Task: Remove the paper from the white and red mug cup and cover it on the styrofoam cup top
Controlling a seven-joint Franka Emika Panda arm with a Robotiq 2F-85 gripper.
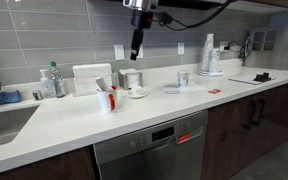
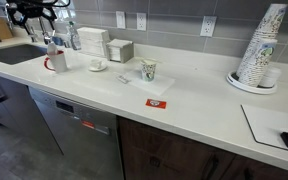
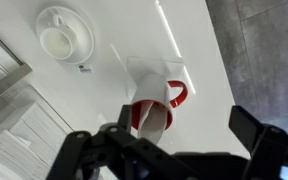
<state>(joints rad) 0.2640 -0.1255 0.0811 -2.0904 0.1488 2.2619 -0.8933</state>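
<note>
Paper (image 3: pixel 154 80) is stuffed in the red and white mug (image 3: pixel 149 116), which is set on the bench (image 3: pixel 219 45) near a saucer (image 3: pixel 64 35). Fingers (image 3: pixel 256 132) are held wide apart above it, nothing grasped.

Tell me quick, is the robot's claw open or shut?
Gripper: open, holding nothing; the paper is in the mug below it.
</note>
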